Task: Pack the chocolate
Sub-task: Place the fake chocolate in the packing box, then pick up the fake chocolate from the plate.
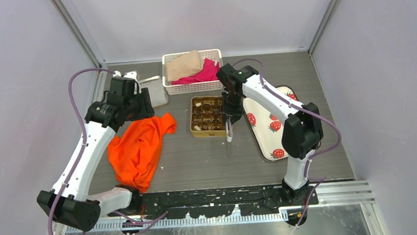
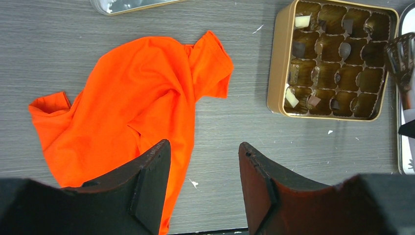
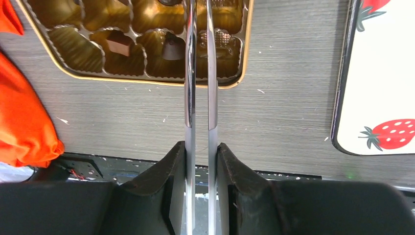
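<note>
Pinching metal tongs (image 3: 198, 73) in the right gripper (image 3: 200, 152), tips over a gold tin (image 2: 274, 63) (chocolate pieces (image 3: 120, 44) sitting in several of its cups). Holding the left gripper (image 2: 204, 152) partly open, empty, above an orange shirt (image 2: 132, 98).

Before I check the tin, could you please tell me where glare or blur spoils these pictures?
Right wrist view: the tongs mirror the gold, and glare fills the tin's cups, though the chocolate reads clearly. Left wrist view: the left gripper's fingers are dark and soft. Top view: even light, faint shadows, little detail.
</note>
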Robot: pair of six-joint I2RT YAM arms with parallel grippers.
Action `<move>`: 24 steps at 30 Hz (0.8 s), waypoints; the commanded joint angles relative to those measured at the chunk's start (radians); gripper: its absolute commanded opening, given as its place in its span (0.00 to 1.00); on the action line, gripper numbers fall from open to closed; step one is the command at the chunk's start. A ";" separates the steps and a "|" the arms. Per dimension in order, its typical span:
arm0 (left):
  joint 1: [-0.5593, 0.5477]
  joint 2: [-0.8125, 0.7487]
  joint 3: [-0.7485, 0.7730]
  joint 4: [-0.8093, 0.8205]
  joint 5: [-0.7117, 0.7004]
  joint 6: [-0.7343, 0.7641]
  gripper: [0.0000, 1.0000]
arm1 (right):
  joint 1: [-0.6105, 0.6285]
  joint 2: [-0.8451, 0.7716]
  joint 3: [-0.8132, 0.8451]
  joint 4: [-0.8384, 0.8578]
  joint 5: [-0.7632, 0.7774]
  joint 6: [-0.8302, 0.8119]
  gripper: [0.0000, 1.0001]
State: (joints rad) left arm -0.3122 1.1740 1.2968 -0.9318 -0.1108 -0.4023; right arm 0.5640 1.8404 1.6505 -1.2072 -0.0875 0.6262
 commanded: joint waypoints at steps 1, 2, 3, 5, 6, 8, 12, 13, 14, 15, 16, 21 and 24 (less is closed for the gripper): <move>-0.002 -0.002 0.021 0.050 0.003 0.027 0.54 | 0.006 -0.081 0.098 -0.057 0.060 -0.003 0.05; -0.002 -0.002 0.023 0.052 0.003 0.029 0.54 | 0.004 -0.091 0.107 -0.077 0.073 -0.002 0.03; -0.002 -0.002 0.026 0.052 0.005 0.029 0.54 | -0.002 -0.106 0.111 -0.097 0.116 0.001 0.01; -0.002 -0.002 0.035 0.050 0.008 0.031 0.54 | -0.036 -0.162 0.069 -0.123 0.170 0.018 0.01; -0.002 -0.003 0.036 0.051 0.008 0.030 0.54 | -0.078 -0.203 0.022 -0.122 0.182 0.030 0.01; -0.002 -0.007 0.034 0.051 0.010 0.029 0.54 | -0.181 -0.303 -0.098 -0.106 0.187 0.069 0.01; -0.002 -0.016 0.018 0.055 0.019 0.021 0.54 | -0.416 -0.516 -0.342 -0.082 0.188 0.114 0.04; -0.002 -0.018 0.012 0.056 0.022 0.019 0.54 | -0.473 -0.563 -0.394 -0.082 0.187 0.114 0.05; -0.002 -0.019 0.006 0.056 0.023 0.017 0.54 | -0.525 -0.617 -0.439 -0.080 0.180 0.112 0.05; -0.002 -0.019 0.004 0.056 0.025 0.015 0.54 | -0.580 -0.648 -0.475 -0.080 0.168 0.104 0.06; -0.002 -0.019 0.001 0.057 0.028 0.013 0.54 | -0.618 -0.675 -0.508 -0.079 0.158 0.100 0.08; -0.002 -0.014 -0.007 0.067 0.047 -0.004 0.54 | -0.718 -0.700 -0.609 -0.078 0.051 0.060 0.13; -0.002 -0.013 -0.007 0.067 0.059 -0.017 0.54 | -0.754 -0.683 -0.626 -0.068 0.024 0.010 0.17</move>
State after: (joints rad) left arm -0.3122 1.1740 1.2861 -0.9165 -0.0788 -0.3946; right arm -0.1535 1.1469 1.0325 -1.3041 0.0132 0.6971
